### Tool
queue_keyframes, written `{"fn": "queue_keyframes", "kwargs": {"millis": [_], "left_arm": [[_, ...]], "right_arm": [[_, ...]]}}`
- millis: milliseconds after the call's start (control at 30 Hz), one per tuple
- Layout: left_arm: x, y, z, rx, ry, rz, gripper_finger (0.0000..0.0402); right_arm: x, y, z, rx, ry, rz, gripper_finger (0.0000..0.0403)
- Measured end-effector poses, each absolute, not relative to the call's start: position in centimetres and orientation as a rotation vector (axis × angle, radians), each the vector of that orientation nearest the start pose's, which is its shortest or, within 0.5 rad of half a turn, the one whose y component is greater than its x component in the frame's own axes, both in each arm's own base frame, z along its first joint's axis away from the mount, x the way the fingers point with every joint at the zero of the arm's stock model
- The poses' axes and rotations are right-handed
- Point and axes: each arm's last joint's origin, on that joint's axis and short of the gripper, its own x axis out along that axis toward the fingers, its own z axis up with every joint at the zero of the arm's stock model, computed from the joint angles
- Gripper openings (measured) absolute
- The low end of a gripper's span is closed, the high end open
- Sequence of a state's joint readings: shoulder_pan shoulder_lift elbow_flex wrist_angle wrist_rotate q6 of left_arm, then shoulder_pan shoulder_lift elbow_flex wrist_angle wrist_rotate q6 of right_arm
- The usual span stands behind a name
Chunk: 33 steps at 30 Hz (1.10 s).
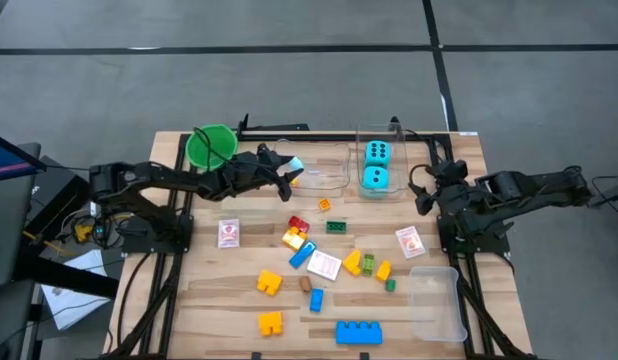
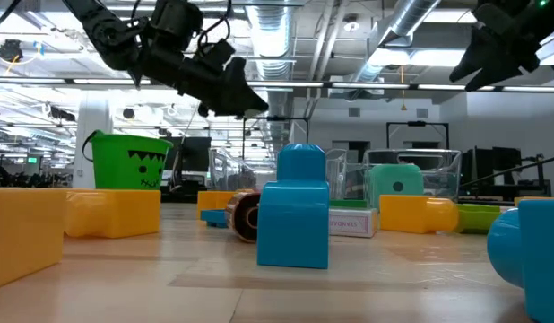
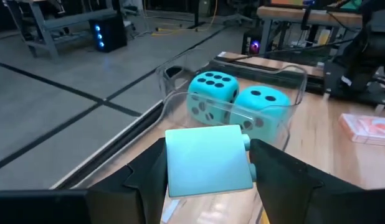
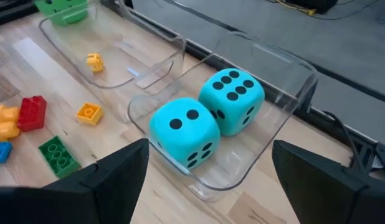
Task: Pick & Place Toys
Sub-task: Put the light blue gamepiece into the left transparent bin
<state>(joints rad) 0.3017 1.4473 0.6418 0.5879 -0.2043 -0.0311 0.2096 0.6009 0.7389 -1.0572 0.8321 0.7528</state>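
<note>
**Block held flat-sided over the tubs**

Block (image 3: 208, 160), light cyan plastic, sits clamped between the left gripper (image 1: 289, 175) fingers above the wide clear tub (image 1: 319, 165). Probably light, rigid, slick: flat opposite faces suit gripping. Right gripper (image 1: 426, 188) waits with fingers spread beside the dice tub (image 4: 286, 93).

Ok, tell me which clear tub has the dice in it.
The clear tub at the table's far edge, just ahead of the right gripper, holds both cyan dice. The tub beside it and the near-right tub hold no dice.
</note>
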Motion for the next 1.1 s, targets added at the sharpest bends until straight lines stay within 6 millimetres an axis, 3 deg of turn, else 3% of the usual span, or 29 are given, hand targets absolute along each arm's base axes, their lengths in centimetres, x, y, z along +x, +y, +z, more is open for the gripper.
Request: {"fn": "queue_keyframes", "kwargs": {"millis": [333, 1100], "left_arm": [[27.6, 9.9, 21.0, -0.047, 0.222, 0.530, 0.0195], [27.9, 10.4, 18.8, -0.077, 0.329, 0.556, 0.0204]], "right_arm": [[9.3, -0.1, 27.1, 0.216, 0.540, -0.820, 0.0331], [9.4, -0.1, 27.0, 0.197, 0.549, -0.818, 0.0331]]}}
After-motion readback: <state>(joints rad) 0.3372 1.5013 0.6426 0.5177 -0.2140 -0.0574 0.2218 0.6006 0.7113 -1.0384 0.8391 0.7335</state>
